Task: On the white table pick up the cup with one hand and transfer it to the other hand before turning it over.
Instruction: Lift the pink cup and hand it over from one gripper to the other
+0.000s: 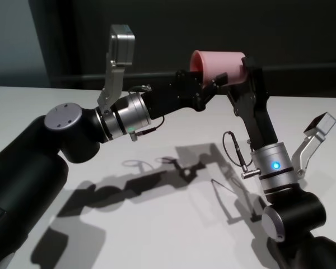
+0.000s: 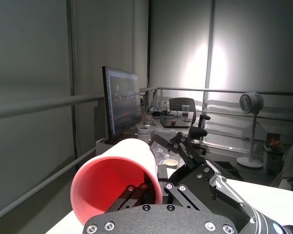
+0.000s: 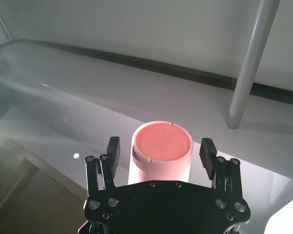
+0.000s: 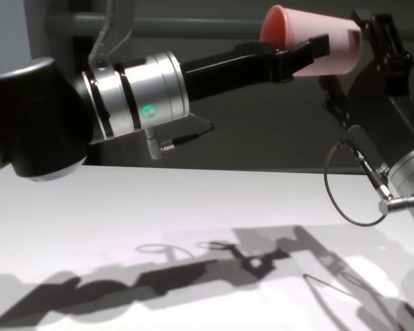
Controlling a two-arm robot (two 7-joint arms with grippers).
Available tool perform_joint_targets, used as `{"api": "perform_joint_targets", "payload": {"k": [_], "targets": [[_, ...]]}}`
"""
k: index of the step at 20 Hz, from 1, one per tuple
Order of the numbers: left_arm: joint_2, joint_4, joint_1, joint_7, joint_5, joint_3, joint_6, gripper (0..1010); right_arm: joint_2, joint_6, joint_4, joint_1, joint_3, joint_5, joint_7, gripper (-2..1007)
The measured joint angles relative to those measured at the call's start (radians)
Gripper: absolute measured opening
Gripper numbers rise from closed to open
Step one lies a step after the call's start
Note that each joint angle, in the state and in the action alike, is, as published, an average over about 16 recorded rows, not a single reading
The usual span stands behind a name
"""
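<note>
A pink cup [image 1: 221, 64] hangs on its side high above the white table [image 1: 157, 224], mouth toward the left, base toward my right arm. My left gripper [image 1: 210, 84] reaches in from the left and is shut on the cup's wall near the rim; this shows in the left wrist view [image 2: 146, 187] and the chest view [image 4: 300, 55]. My right gripper [image 1: 241, 73] comes up from the right. In the right wrist view its fingers [image 3: 112, 152] straddle the cup [image 3: 161, 146] with a small gap on each side, open.
The arms' shadows fall across the tabletop [image 4: 193, 227]. A dark wall stands behind the table's far edge [image 1: 302, 96]. A grey post [image 3: 249, 63] rises beyond the cup in the right wrist view.
</note>
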Motion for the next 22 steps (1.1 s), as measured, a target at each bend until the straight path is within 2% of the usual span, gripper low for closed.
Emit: {"api": "perform_joint_targets", "payload": {"k": [22], "targets": [[0.000, 0.000, 0.000, 0.000, 0.000, 0.000, 0.000, 51, 0.010, -0.024, 0.030, 0.027, -0.049, 0.038, 0.025, 1002]]}}
